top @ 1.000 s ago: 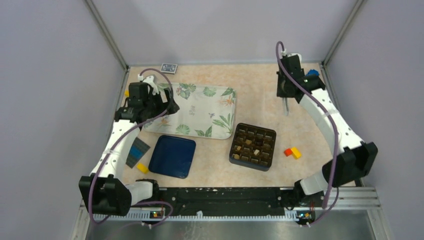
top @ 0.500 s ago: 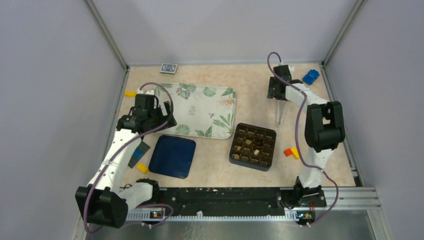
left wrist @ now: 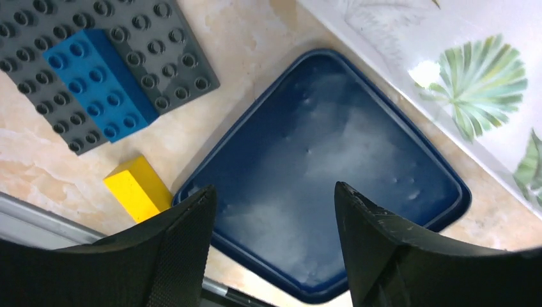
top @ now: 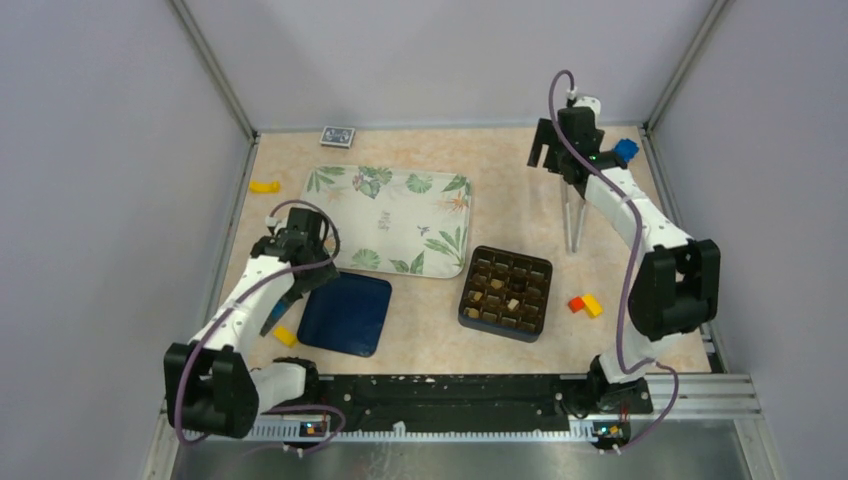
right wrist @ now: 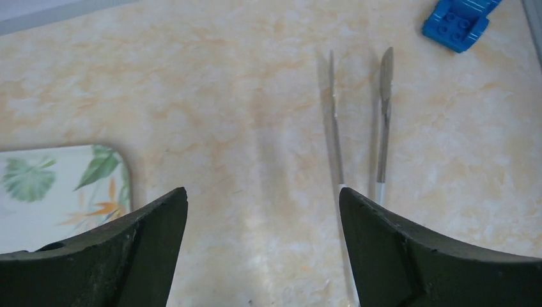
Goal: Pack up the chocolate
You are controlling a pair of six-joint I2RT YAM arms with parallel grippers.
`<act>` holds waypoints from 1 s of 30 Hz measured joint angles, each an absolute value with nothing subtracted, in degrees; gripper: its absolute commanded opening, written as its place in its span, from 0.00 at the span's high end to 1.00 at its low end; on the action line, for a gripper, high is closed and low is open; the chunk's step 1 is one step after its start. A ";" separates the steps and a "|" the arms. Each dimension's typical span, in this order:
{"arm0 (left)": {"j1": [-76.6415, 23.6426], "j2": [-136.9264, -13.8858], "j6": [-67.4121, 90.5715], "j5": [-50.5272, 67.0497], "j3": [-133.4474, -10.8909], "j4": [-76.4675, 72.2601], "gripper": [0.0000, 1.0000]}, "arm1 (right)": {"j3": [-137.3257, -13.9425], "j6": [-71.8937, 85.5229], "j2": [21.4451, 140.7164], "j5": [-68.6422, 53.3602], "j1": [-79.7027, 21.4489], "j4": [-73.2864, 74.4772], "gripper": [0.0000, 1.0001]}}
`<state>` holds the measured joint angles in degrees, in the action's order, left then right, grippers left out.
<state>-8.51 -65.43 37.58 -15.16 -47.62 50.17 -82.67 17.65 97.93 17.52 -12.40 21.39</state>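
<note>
Left gripper [left wrist: 273, 199]: fingers spread wide, holding nothing, hanging over the near left part of the table.
Under the left gripper: dark blue tray [left wrist: 332, 160], square with rounded corners, flat on the table.
Left of the blue tray: yellow block [left wrist: 137, 190] just beside the rim. Beyond it lies a grey studded plate [left wrist: 156, 45] with a blue brick [left wrist: 96, 86] pressed on top.
Far side of the blue tray: leaf-print tray [top: 400, 215], its near edge close to the blue tray's far edge.
Right gripper [right wrist: 262, 199]: fingers parted wide, empty, over bare table at the far right.
Just right of the right gripper: metal tweezers [right wrist: 384, 121], both prongs flat on the table and apart from the fingers.
Far right corner: blue block [right wrist: 461, 22], beyond the tweezers.
Chocolate [top: 513, 303]: small tan and brown pieces sitting in cells of the gridded box, mostly in its left half, well apart from both grippers.
Gridded box [top: 540, 268]: dark and square, near the middle of the table, right of the blue tray.
Right of the box: red and yellow blocks [top: 586, 304], touching each other.
</note>
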 measured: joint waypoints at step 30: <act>-12.23 -82.70 31.83 5.80 -42.92 28.64 0.47 | -71.55 20.34 87.39 3.79 -16.43 20.60 0.21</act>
<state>-12.23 -82.70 31.83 5.80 -42.92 28.64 -71.55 20.34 87.39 3.79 -16.43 20.60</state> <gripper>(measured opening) 0.528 0.795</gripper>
